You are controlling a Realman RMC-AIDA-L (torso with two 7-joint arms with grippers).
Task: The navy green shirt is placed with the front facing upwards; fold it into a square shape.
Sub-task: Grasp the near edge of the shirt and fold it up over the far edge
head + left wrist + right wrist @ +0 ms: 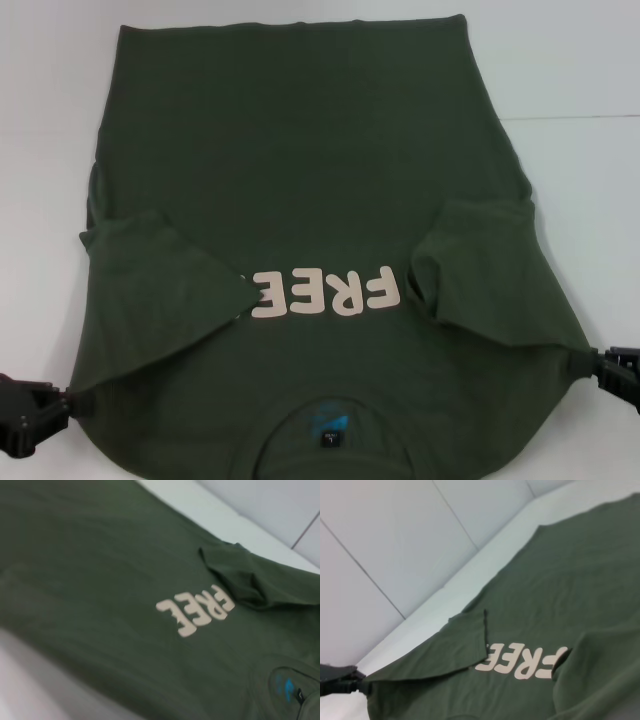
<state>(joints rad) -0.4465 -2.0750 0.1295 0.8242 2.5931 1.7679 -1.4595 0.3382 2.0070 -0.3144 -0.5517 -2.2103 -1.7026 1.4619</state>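
Though both sleeves of the navy green shirt (310, 180), spread front-up on the white worktop (570, 90), already lie folded inward (collar nearest the robot), each shoulder edge is pinched in the left pincer (62, 405) and right pincer (592, 365), leaving the side and lengthwise folds undone.

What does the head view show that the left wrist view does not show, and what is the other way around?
Only the head view shows the whole navy green shirt with both sleeves folded inward, the left hand at its left shoulder corner, and the right hand at its right shoulder corner. Both wrist views show the seam lines on the pale surface beyond the shirt's far edge. The head view and the left wrist view both show the pink lettering, one folded sleeve beside it, and the neck label inside the collar.
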